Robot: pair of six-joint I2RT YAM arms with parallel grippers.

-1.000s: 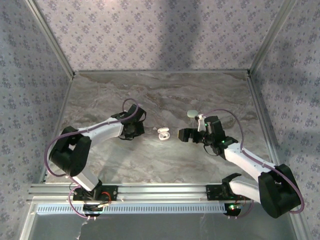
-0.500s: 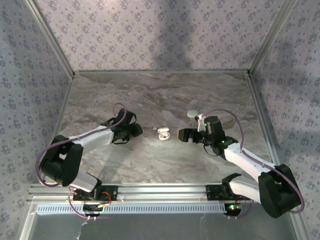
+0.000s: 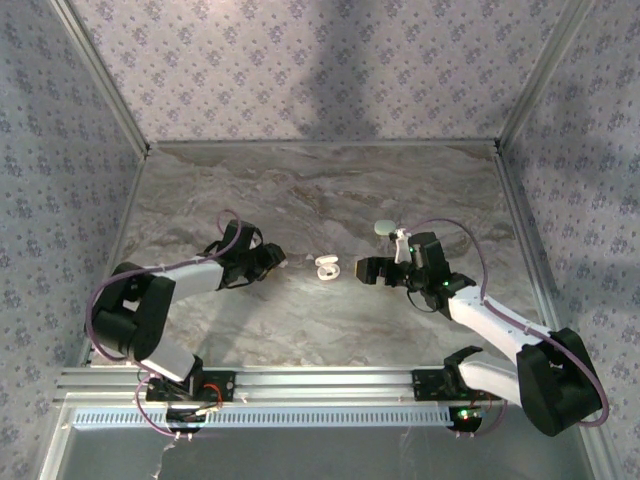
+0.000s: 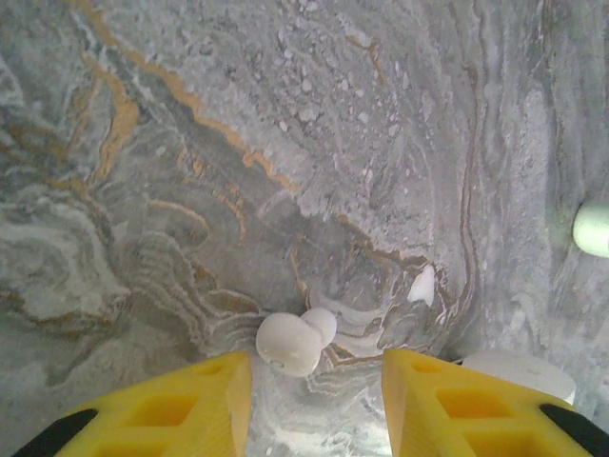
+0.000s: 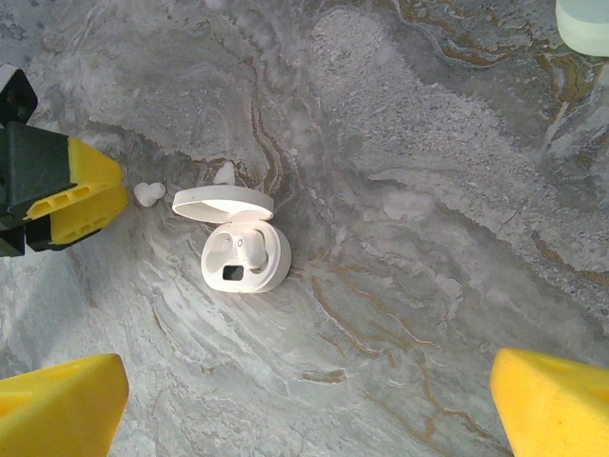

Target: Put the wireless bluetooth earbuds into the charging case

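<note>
One white earbud (image 4: 295,341) lies on the marble just ahead of my left gripper (image 4: 317,367), between the lines of its open yellow fingers and touching neither. A second earbud (image 4: 422,285) lies farther on, close to the lid of the charging case (image 5: 243,249). That white oval case rests open at the table's middle (image 3: 326,267), lid tipped back. In the right wrist view both earbuds (image 5: 146,193) (image 5: 225,174) sit left of and behind the case. My right gripper (image 3: 362,270) hovers just right of the case, wide open and holding nothing. My left gripper (image 3: 272,260) is left of the case.
A pale green oval case (image 3: 383,228) lies behind my right gripper, also at the right wrist view's top right corner (image 5: 582,24). The marble table (image 3: 320,190) is walled by patterned panels on three sides, with an aluminium rail (image 3: 320,380) along the near edge.
My left arm has swung its elbow down and leftwards, and its gripper has drawn back slightly from the case. The right arm and the case have not moved.
</note>
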